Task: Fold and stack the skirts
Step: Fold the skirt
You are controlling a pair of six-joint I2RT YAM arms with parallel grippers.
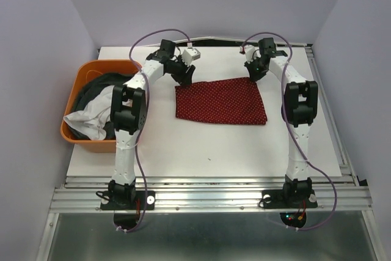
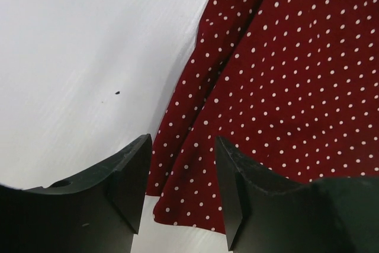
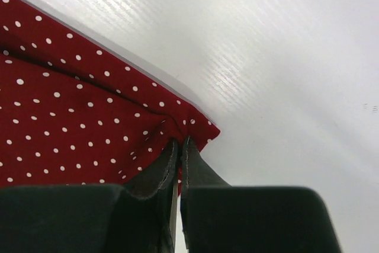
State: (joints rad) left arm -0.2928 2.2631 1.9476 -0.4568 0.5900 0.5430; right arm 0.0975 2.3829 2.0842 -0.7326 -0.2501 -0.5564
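Note:
The red skirt (image 1: pixel 220 101) with tiny white dots lies flat on the white table (image 1: pixel 201 145). My right gripper (image 1: pixel 253 76) is shut on its far right corner; in the right wrist view the cloth (image 3: pixel 71 117) puckers where the fingertips of the gripper (image 3: pixel 179 143) pinch it. My left gripper (image 1: pixel 185 79) hangs at the far left corner, open. In the left wrist view its gripper (image 2: pixel 182 146) has fingers on either side of the skirt's (image 2: pixel 284 75) rippled edge. The white skirt (image 1: pixel 91 117) and the dark grey skirt (image 1: pixel 98 84) lie bunched in the basket.
The orange plastic basket (image 1: pixel 74 87) stands at the table's left edge, beside the left arm's elbow. Grey walls close in the table at the back and on both sides. A metal rail (image 1: pixel 208 191) runs along the near edge.

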